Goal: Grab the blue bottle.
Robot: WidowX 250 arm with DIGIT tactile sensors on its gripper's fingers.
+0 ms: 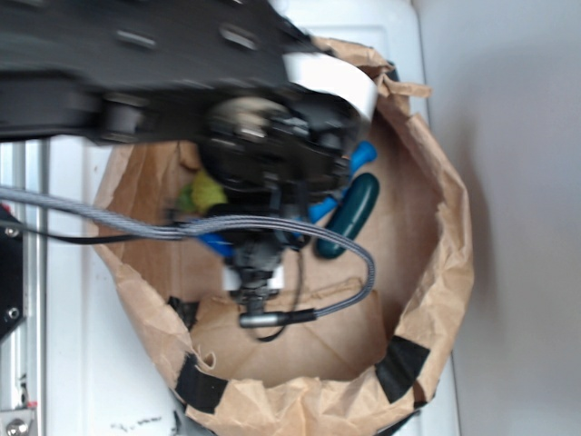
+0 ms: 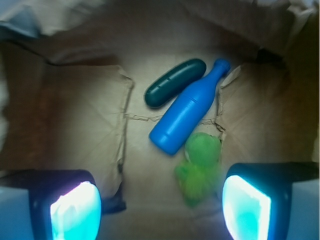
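Observation:
The blue bottle point(image 2: 191, 107) lies flat on the floor of a brown paper bag, neck toward the upper right of the wrist view. In the exterior view only parts of the blue bottle point(image 1: 361, 156) show from under the arm. My gripper point(image 2: 161, 207) hangs above the bag floor, short of the bottle's base, jaws wide apart with nothing between them. Its cyan pads point(image 2: 75, 212) frame the lower corners of the wrist view. From outside, my gripper shows below the arm.
A dark teal capsule point(image 2: 175, 82) lies beside the bottle's neck, also visible as the capsule point(image 1: 349, 216). A fuzzy green toy point(image 2: 200, 167) touches the bottle's base near my right pad. The paper bag walls point(image 1: 436, 263) rise all around. A grey cable point(image 1: 354, 263) loops over the bag.

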